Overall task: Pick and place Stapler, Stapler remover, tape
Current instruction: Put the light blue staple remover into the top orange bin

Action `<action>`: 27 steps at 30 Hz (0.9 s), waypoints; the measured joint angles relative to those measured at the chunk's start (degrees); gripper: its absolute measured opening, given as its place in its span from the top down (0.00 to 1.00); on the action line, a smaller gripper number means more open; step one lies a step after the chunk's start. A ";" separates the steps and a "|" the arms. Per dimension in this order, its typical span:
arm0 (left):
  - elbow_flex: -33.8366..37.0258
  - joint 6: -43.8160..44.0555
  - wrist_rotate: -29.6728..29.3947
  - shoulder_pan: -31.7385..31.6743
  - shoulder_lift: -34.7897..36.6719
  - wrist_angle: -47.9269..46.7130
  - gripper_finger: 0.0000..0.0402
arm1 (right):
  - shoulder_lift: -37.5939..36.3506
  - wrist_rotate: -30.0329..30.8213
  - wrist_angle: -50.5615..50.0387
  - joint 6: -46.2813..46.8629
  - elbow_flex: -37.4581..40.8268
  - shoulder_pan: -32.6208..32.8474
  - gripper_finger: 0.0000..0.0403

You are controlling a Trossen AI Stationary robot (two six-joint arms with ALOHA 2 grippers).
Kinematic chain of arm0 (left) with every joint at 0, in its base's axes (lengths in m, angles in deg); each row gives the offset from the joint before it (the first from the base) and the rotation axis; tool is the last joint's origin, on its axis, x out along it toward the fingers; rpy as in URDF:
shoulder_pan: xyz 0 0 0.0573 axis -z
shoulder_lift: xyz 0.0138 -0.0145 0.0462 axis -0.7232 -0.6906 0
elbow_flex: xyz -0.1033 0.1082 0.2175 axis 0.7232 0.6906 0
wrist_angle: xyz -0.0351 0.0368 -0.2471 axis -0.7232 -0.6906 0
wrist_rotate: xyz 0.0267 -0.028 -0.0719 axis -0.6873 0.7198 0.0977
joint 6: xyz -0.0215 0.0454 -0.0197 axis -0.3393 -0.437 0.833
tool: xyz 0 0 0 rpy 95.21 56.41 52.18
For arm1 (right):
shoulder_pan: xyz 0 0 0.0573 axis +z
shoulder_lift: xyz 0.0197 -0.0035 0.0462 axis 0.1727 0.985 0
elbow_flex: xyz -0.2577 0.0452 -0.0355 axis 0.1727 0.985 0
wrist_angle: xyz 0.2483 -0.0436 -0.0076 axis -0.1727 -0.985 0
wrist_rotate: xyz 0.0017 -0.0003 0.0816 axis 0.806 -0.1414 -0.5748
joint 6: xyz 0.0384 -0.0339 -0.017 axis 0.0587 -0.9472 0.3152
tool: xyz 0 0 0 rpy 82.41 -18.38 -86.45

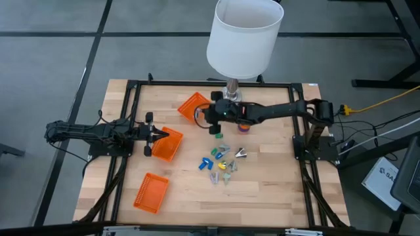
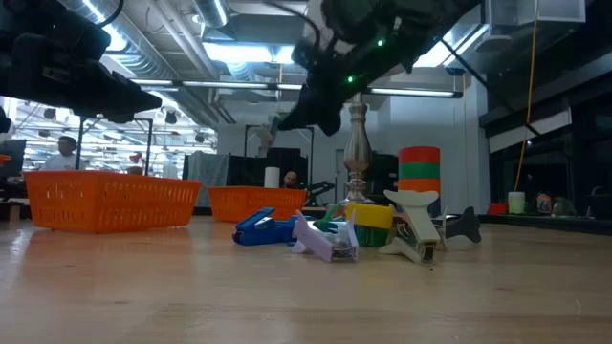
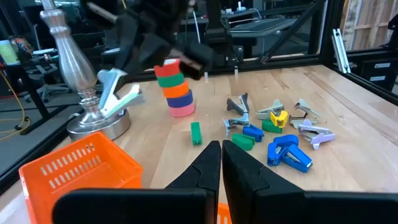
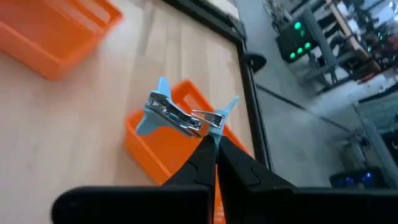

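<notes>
A: Item 1, right claw (image 4: 214, 140)?
B: Up over the far-centre worktop (image 1: 275, 190), above the far orange basket (image 1: 192, 105). Fingers pinched on a light-blue staple remover (image 4: 180, 115), steel jaws showing, held clear in the air.

A: Item 2, left claw (image 3: 221, 152)?
B: Left side, well up, over the mid orange basket (image 1: 167, 145). Fingers pressed together, nothing btwn them.

A: Baskets, qty?
B: Three, all orange mesh. Third basket (image 1: 151, 193) sits near-left, well apart from the other two.

A: Tape?
B: One stack of tape rolls (image 3: 175, 89), far-centre, just right of the lamp base (image 3: 99, 121). Colours top to btm: red, green, orange w/ a blue band, pink. Stands upright on the wood. In the low view the same stack shows behind the clutter.

A: Loose items?
B: Cluster centre of worktop, nearer than the tape. Incl. a blue stapler (image 3: 288, 153), a green stapler (image 3: 243, 142), a yellow piece (image 3: 279, 117), a purple-white piece (image 3: 314, 132), two grey removers (image 3: 237, 106). One green piece (image 3: 196, 132) lies apart, btwn the cluster and the tape stack. Exact type of the small bits: can't tell.

A: Other?
B: Table lamp w/ white shade (image 1: 243, 36), silver stem, at the far edge. A person shows far off in the room, low view, left.
</notes>
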 joint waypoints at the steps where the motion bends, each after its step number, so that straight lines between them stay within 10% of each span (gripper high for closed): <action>1: 0.02 0.01 0.00 0.00 -0.01 0.01 0.97 | 0.22 -0.07 0.13 -0.21 0.00 -0.84 0.99; 27: 0.01 0.00 -0.01 0.01 -0.02 0.02 0.97 | 9.14 1.23 5.96 -10.49 0.04 -7.98 0.98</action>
